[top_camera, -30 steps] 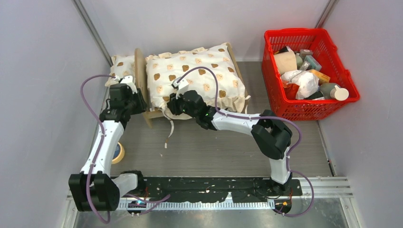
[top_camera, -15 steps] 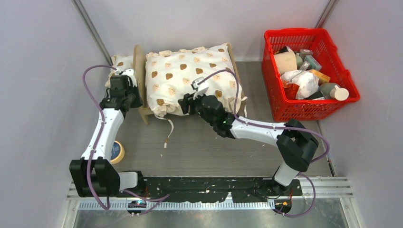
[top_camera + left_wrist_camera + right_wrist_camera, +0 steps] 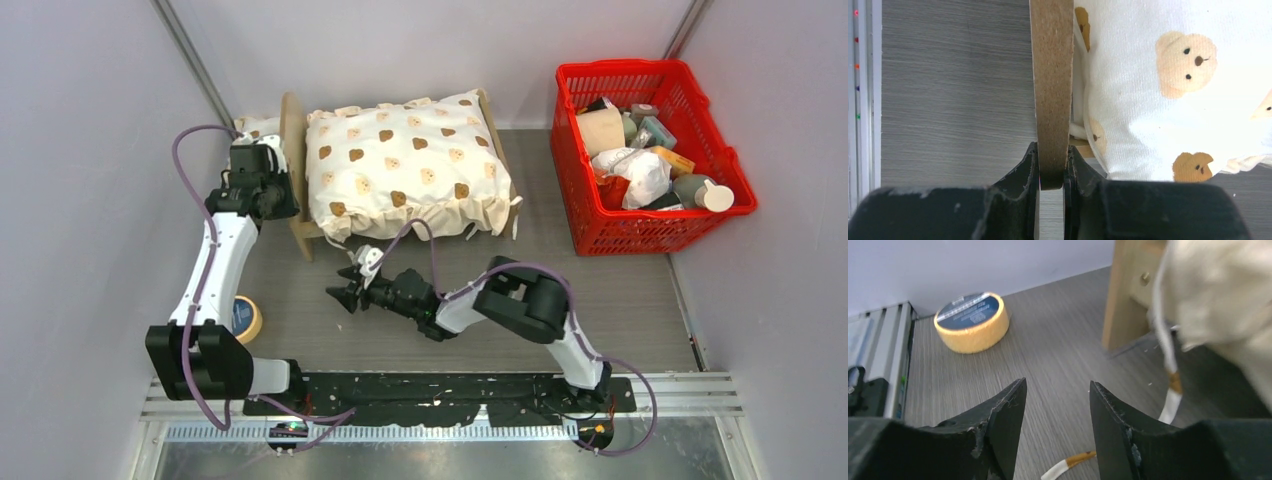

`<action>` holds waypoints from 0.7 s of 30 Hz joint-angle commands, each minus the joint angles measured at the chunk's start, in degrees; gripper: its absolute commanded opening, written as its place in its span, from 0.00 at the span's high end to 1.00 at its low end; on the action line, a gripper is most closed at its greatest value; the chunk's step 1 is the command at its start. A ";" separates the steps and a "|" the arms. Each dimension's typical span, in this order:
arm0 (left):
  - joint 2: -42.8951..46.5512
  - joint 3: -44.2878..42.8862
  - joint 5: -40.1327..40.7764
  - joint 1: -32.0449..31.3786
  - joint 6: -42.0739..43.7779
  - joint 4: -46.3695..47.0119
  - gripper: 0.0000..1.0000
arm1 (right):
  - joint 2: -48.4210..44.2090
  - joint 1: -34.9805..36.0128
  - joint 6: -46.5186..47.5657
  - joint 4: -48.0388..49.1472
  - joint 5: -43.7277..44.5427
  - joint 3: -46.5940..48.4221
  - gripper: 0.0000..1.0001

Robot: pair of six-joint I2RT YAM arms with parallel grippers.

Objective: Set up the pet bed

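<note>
The pet bed (image 3: 296,180) stands at the back of the table, its light-wood headboard on the left. A cream bear-print cushion (image 3: 410,165) covers its base. My left gripper (image 3: 285,200) is shut on the headboard's edge (image 3: 1050,100), which sits between the jaws (image 3: 1050,170) in the left wrist view. The cushion (image 3: 1173,100) lies just to its right. My right gripper (image 3: 338,285) is low over the table in front of the bed, open and holding nothing (image 3: 1058,390). A cushion tie string (image 3: 1170,395) trails on the table by its fingers.
A yellow tape roll (image 3: 245,318) lies near the left arm, also in the right wrist view (image 3: 972,320). A small bear-print pillow (image 3: 255,125) sits behind the headboard. A red basket (image 3: 700,215) with several items stands at the back right. Walls close in left and right.
My right gripper opened, left the cushion and drew back down to the table in front of the bed. The left gripper closed on the headboard and moved back with the bed.
</note>
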State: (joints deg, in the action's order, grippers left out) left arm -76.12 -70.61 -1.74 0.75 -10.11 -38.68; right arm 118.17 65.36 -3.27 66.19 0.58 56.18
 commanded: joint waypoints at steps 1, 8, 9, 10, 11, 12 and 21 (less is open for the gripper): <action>0.97 -9.56 -3.73 -2.01 -3.80 0.86 1.00 | 9.11 0.19 2.91 20.66 -4.08 4.51 0.44; 0.83 -15.06 -4.02 -2.87 -3.68 -4.36 1.00 | 16.20 0.36 12.59 13.84 4.19 15.39 0.37; 0.75 -15.87 -3.93 -3.01 -3.57 -4.91 1.00 | 16.74 0.07 12.76 13.16 4.70 16.30 0.36; 0.57 -16.98 -3.76 -3.18 -3.44 -5.30 1.00 | 17.44 -0.26 11.84 12.29 4.52 17.92 0.35; 0.35 -17.78 -3.65 -3.33 -3.30 -5.80 1.00 | 17.80 -0.75 11.42 10.51 3.86 18.71 0.36; 0.13 -18.52 -3.63 -3.39 -3.14 -6.50 1.00 | 18.43 -0.84 10.40 10.13 3.04 19.87 0.36; 0.97 -24.31 -3.74 -3.56 -0.83 -11.53 1.00 | 21.08 -1.47 1.68 10.52 7.51 20.42 0.37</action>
State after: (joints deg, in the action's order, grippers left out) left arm -78.39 -86.08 -1.30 -2.24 -12.03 -55.35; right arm 138.93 64.34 2.52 73.76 4.34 78.35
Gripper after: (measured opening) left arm 0.177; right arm 0.627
